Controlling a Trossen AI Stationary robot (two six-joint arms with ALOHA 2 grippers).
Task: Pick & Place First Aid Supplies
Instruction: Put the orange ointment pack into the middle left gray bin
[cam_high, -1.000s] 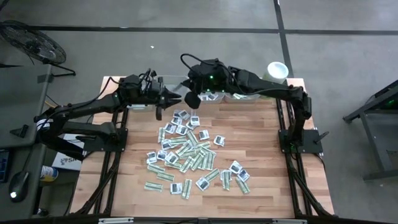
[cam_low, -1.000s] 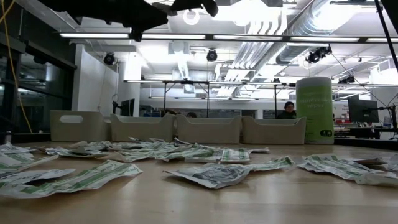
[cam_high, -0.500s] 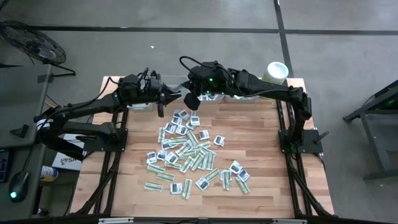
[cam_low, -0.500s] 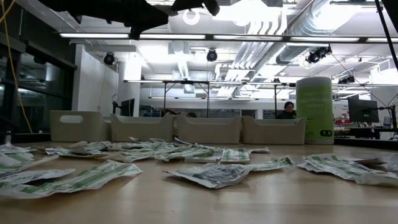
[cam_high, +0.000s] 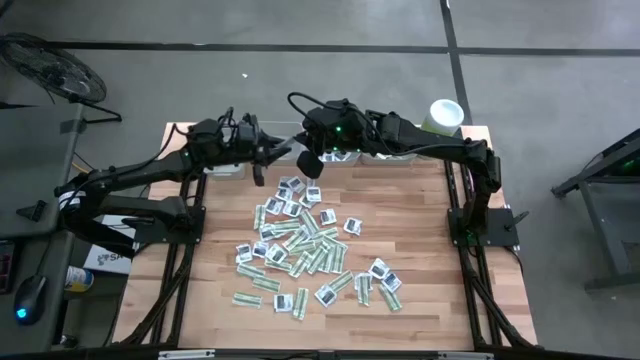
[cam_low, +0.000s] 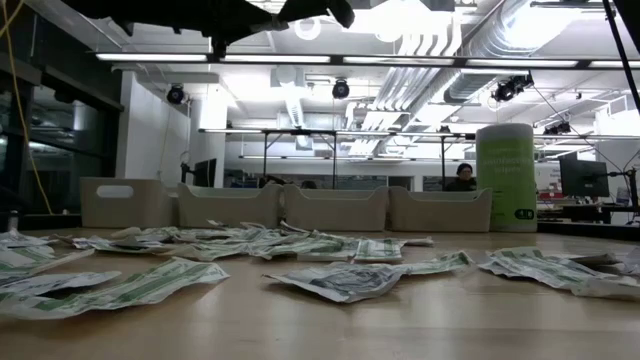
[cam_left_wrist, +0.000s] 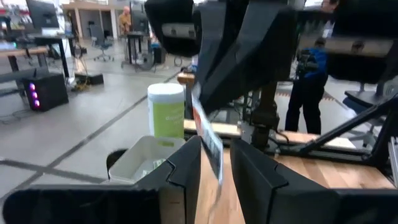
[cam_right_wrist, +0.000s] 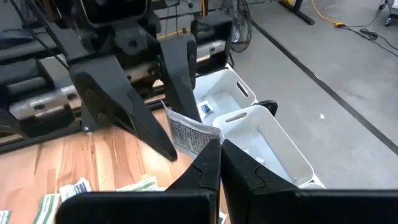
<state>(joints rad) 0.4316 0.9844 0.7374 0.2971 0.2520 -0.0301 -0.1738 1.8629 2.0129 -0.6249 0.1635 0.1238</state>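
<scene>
Several small sachets (cam_high: 305, 245), green-white strips and squarish white ones, lie scattered flat on the wooden table. My right gripper (cam_right_wrist: 219, 144) is above the table's far part, shut on one white sachet with dark print (cam_right_wrist: 189, 134). My left gripper (cam_left_wrist: 216, 142) faces it from the table's left, open. Its two fingers stand on either side of that sachet (cam_left_wrist: 210, 146), which shows edge-on between them. In the high view the two grippers, left (cam_high: 268, 158) and right (cam_high: 308, 160), are close together near the trays. My right gripper pinches the white sachet between its two fingers at one end (cam_right_wrist: 206, 140). The fingers point roughly level toward the table's left. The sachet is lifted clear of the table, and its free part sticks out past the fingertips toward my left gripper.
A row of white trays (cam_low: 335, 208) stands along the far edge, some with sachets inside (cam_right_wrist: 208, 107). The tall green tub (cam_low: 505, 178) stands at the far right corner. Bare wood shows on the table's right and near parts (cam_high: 430, 260). People are in the room beyond.
My left gripper has risen a little, staying close to my right gripper. The right gripper and the sachet in it have stayed in place, and the scattered sachets have not moved.
</scene>
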